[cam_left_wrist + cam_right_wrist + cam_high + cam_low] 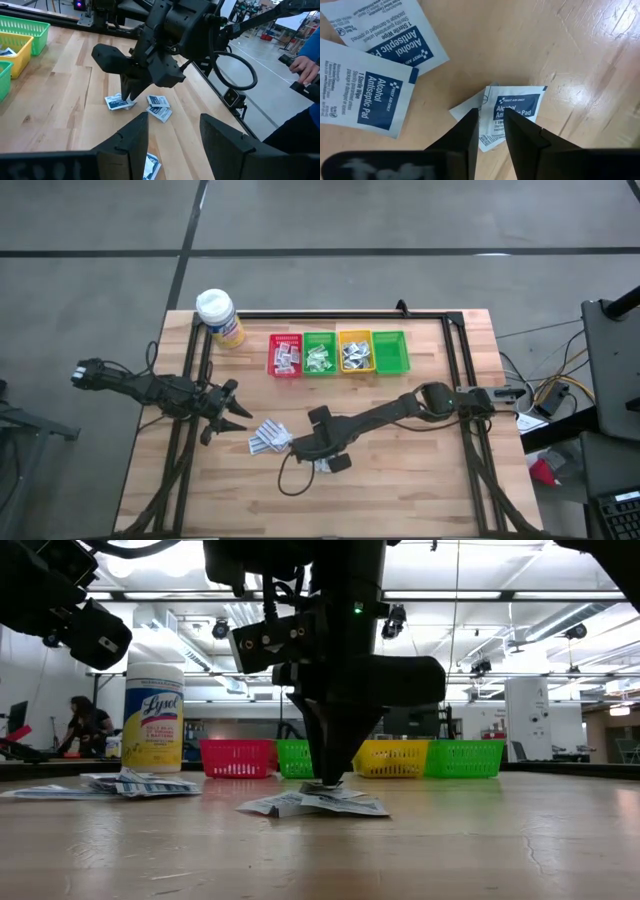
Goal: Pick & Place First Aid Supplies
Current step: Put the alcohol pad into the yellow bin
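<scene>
Small white first aid sachets with blue print lie on the wooden table. One heap [268, 438] is near the middle. Two alcohol pad sachets [390, 40] [365, 97] lie flat beside my right gripper [491, 120]. That gripper points down near the table's front middle [325, 463] and is part open over a third alcohol pad sachet [517, 107]. My left gripper [172, 130] waits open at the table's left [232, 412], holding nothing. My right gripper is about to pinch the alcohol pad sachet by one edge [492, 106] between its two fingertips [470, 125]. The fingers come from above, pointing down. The sachet still rests on the table, partly over another white sachet [465, 107].
Four small bins stand in a row at the far side: red [285, 355], green [319, 353], yellow [355, 351] and green [391, 351]; three hold sachets. A yellow wipes bottle [220, 318] stands at the far left. A person's hand [305, 67] shows beyond the table.
</scene>
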Available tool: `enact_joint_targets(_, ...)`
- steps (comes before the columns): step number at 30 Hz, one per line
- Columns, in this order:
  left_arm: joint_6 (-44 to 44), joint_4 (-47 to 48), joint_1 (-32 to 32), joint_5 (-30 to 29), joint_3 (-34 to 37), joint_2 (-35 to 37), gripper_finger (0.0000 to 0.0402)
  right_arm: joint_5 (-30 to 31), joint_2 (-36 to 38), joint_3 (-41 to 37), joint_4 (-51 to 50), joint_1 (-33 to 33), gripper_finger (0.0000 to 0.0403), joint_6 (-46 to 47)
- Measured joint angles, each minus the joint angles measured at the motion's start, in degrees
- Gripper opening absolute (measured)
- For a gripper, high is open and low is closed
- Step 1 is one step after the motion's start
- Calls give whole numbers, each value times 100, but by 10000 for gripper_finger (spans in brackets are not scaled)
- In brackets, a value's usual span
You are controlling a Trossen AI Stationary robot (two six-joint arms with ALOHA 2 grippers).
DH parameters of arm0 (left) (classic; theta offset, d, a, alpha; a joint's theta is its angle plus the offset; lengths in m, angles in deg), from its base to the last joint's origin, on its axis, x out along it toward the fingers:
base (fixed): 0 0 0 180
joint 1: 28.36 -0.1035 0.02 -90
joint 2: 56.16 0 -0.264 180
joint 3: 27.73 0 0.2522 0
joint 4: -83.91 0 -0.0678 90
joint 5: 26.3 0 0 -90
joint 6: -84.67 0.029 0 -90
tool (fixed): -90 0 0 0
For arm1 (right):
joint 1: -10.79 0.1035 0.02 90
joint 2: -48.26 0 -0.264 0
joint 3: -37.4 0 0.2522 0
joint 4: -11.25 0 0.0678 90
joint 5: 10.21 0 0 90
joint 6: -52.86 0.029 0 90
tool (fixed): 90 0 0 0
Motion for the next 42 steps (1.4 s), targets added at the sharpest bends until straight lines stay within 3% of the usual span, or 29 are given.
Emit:
enact_joint_targets(28,0,0,0,0,0,0,172,591,11,46,-13,0,68,131)
enact_joint_targets(32,0,0,-1,-17,0,0,172,433,11,110,-9,11,73,132)
enact_joint_targets(37,112,0,0,-20,0,0,172,-356,13,190,94,13,81,195)
enact_joint_targets(42,119,0,0,-20,0,0,172,-333,13,186,358,11,77,432)
